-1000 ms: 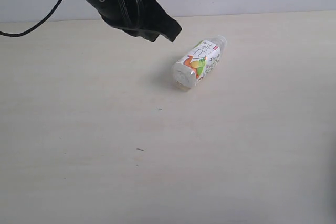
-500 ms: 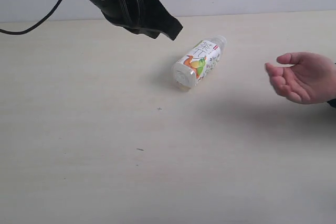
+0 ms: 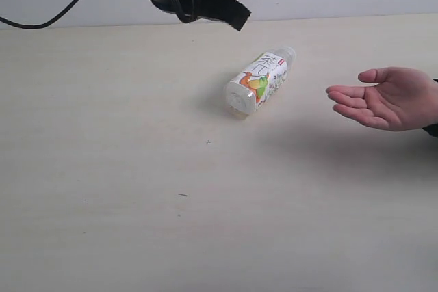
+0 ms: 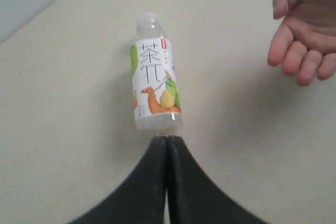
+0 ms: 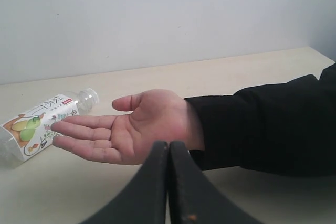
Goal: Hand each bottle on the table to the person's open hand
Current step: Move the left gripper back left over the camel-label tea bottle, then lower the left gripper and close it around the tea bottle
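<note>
Found the left claw [image 3: 239,20] clenched, tips pressed together with nothing between them. Found the right claw [image 5: 169,144] likewise closed and empty.

Recorded three points against the preceding second.

1. Noted the arrival of the person's open hand [image 3: 383,99]. Absent a second earlier, seen half a second earlier with fingers curled, and found at inspection spread flat, palm up. Placed it well out to one side of the left claw, farther off than the bottle. Placed it directly ahead of the right claw and near it.

2. Logged a lift of the left claw, up and away from the table [image 3: 137,182], with a slight drift toward the hand's side.

3. Checked the bottle [image 3: 259,81], white label with fruit. Found it unmoved, lying on its side on the table, below and just ahead of the left claw's tips, base toward them and cap pointing away. From the right claw, placed it past the hand's fingertips. Sighted no other bottle.

Judged the receiver ready and the handover therefore possible, but the pickup not yet begun. Judged the next need to be opening the left claw, then coming down over the bottle's body across its width. Flagged a risk of the round, lying bottle rolling aside under an off-centre close.
</note>
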### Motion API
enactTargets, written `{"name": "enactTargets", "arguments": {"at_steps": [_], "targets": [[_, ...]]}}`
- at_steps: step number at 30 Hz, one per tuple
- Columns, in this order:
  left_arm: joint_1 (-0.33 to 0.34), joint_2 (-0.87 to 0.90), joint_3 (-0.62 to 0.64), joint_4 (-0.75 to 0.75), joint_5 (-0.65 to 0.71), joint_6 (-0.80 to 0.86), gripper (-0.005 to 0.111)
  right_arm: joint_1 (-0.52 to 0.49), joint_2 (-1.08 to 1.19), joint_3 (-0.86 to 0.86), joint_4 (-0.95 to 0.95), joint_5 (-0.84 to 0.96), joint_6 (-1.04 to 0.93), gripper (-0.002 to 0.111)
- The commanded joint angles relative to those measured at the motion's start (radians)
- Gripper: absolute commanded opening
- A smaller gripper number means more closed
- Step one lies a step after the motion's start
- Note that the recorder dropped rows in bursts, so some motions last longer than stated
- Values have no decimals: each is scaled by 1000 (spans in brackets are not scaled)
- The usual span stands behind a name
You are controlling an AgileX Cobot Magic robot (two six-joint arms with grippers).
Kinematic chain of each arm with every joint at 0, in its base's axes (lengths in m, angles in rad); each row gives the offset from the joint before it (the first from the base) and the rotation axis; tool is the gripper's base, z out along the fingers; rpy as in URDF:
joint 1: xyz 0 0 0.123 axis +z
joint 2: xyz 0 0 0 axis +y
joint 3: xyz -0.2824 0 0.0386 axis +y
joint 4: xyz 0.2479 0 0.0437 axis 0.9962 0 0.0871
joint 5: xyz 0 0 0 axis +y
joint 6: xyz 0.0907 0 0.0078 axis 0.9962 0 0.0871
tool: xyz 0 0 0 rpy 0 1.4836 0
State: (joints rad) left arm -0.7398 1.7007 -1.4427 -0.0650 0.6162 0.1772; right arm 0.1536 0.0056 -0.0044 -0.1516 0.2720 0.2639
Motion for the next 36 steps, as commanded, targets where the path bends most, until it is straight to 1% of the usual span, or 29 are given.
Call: {"name": "enactTargets", "arguments": {"at_steps": [1,3,6,8,12,13,15,18,25,27,32,35,36], "targets": [[2,41,4,4,-110,6,2,3,-6,4,-4,-8,0,0],[2,69,4,8,-126,6,2,3,-6,4,-4,-8,0,0],[2,131,4,14,-113,101,1,3,-6,4,-4,-8,0,0],[4,180,-17,14,-108,98,0,3,-6,4,-4,-8,0,0],[8,254,-96,14,11,61,0,3,-6,4,-4,-8,0,0],[10,275,-130,14,55,61,0,3,-6,4,-4,-8,0,0],[12,314,-181,14,99,54,0,3,-6,4,-4,-8,0,0],[19,374,-291,3,169,49,0,3,-6,4,-4,-8,0,0],[25,522,-590,-15,385,51,0,3,-6,4,-4,-8,0,0],[25,563,-648,-24,415,51,0,3,-6,4,-4,-8,0,0],[31,635,-745,-22,424,21,0,3,-6,4,-4,-8,0,0],[43,656,-762,-22,393,19,1,3,-6,4,-4,-8,0,0],[45,658,-762,-19,383,17,4,3,-6,4,-4,-8,0,0]]}}
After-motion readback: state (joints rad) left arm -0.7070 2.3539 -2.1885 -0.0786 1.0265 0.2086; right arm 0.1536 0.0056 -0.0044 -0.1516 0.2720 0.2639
